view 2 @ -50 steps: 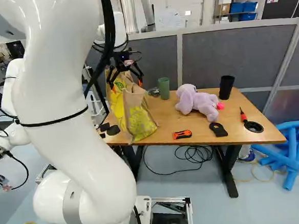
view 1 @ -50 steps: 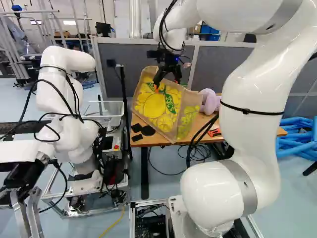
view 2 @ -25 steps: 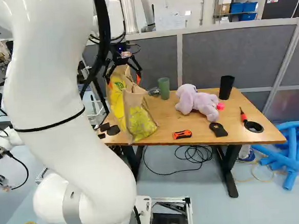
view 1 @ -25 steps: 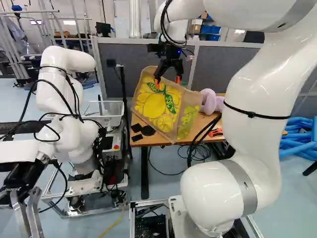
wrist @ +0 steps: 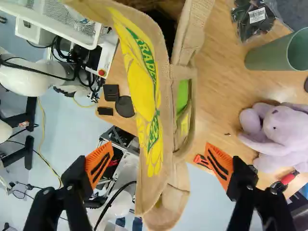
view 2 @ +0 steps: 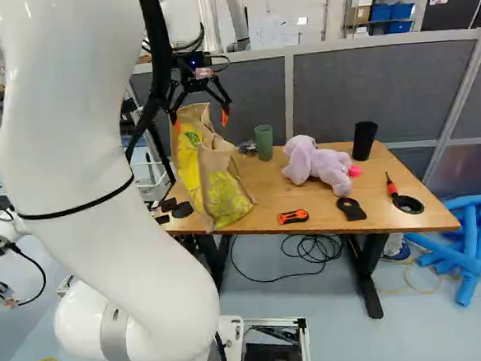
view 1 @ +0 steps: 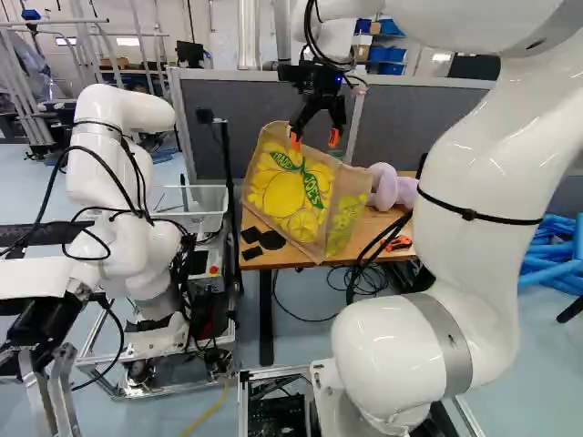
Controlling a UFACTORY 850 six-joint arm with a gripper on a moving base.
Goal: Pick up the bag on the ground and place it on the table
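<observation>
In the left base view my gripper (view 1: 315, 142) stands at the bag's top edge, its fingers spread. The tan bag (view 1: 293, 193) with yellow lemons stands on the wooden table (view 2: 325, 212), leaning a little, near the end by the other robot. In the wrist view the gripper (wrist: 159, 167) is wide open, and the bag (wrist: 144, 96) shows below and between the fingers without being gripped. Its mouth and handles face the camera.
On the table are a purple plush toy (view 2: 318, 165), a green cup (view 2: 264, 142), a black cup (view 2: 364, 140), an orange cutter (view 2: 292, 216) and black tape (view 2: 408, 204). Another robot (view 1: 123, 200) stands left in the left base view. Grey partitions (view 2: 383, 88) rise behind.
My gripper has risen and drawn up off the bag's top with its fingers apart. The bag has stayed where it stands on the table.
</observation>
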